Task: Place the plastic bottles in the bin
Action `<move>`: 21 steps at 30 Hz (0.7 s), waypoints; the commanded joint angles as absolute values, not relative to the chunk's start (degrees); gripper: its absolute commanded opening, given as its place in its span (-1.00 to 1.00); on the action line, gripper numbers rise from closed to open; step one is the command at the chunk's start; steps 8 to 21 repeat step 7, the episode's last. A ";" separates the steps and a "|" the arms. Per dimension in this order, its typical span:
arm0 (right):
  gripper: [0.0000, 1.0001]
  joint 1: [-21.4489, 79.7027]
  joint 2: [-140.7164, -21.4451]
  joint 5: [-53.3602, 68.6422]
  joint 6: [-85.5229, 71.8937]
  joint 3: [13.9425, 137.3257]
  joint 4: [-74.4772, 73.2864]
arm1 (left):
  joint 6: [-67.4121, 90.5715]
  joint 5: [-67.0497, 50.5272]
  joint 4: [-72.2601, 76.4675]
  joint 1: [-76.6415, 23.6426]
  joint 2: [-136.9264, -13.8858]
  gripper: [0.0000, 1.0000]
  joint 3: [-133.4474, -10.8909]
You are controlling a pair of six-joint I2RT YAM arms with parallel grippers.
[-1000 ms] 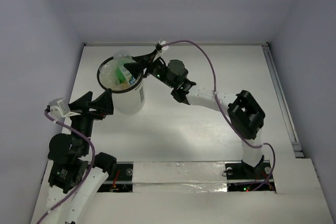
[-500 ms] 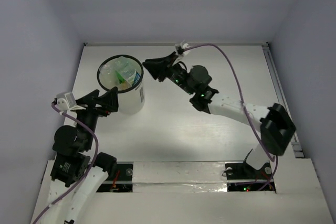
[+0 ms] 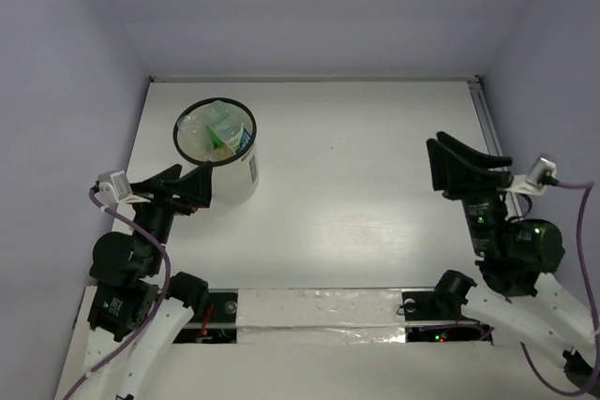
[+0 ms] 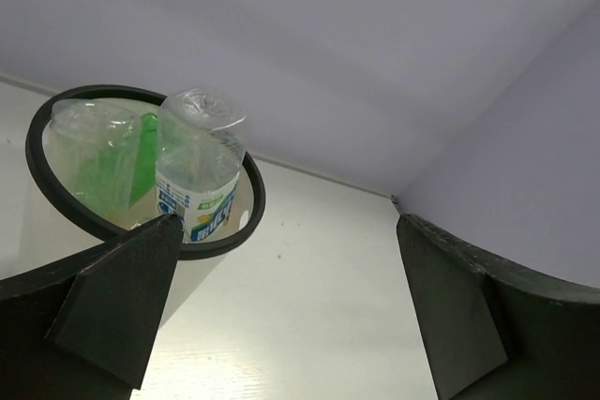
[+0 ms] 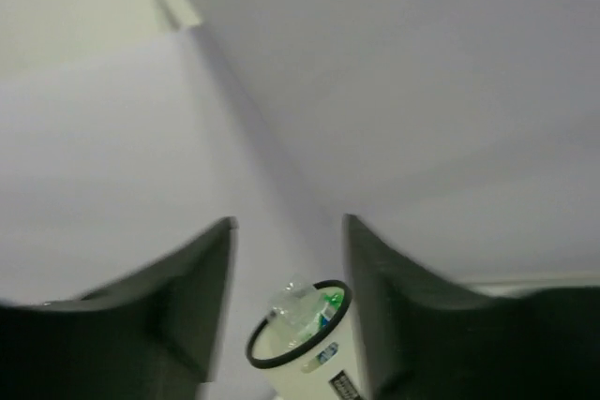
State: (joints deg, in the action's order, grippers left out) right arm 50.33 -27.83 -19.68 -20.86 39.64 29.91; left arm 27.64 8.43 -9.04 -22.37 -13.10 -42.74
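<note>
Left gripper [image 3: 195,186] sits high near its base, jaws spread wide with nothing between them and its tips just beside the wall of the bin [image 3: 234,180]. If you move it, lift clear first; a sideways sweep could tip the bucket. Your right gripper [image 3: 448,161] hangs well apart on the other side, jaws partly apart and empty, so leave it there. Further out, the plastic bottles [image 3: 217,133] are heaped inside the bin, one clear one reaching the rim. No bottle shows loose on the table [image 3: 356,185], so the job looks finished. Check the far corners, then park both arms gently.
</note>
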 commanded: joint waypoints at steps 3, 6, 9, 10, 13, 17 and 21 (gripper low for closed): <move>0.54 50.89 -15.32 -41.20 -22.94 35.60 9.33 | 30.85 7.03 -9.93 -22.06 -13.97 0.98 -41.92; 0.56 50.89 -12.84 -42.45 -22.33 34.19 6.07 | 31.46 7.21 -10.63 -22.06 -15.02 0.96 -42.01; 0.56 50.89 -12.31 -42.19 -22.32 34.02 5.46 | 31.64 7.82 -11.16 -22.06 -15.38 0.96 -42.19; 0.56 50.89 -12.31 -42.19 -22.32 34.02 5.46 | 31.64 7.82 -11.16 -22.06 -15.38 0.96 -42.19; 0.56 50.89 -12.31 -42.19 -22.32 34.02 5.46 | 31.64 7.82 -11.16 -22.06 -15.38 0.96 -42.19; 0.56 50.89 -12.31 -42.19 -22.32 34.02 5.46 | 31.64 7.82 -11.16 -22.06 -15.38 0.96 -42.19; 0.56 50.89 -12.31 -42.19 -22.32 34.02 5.46 | 31.64 7.82 -11.16 -22.06 -15.38 0.96 -42.19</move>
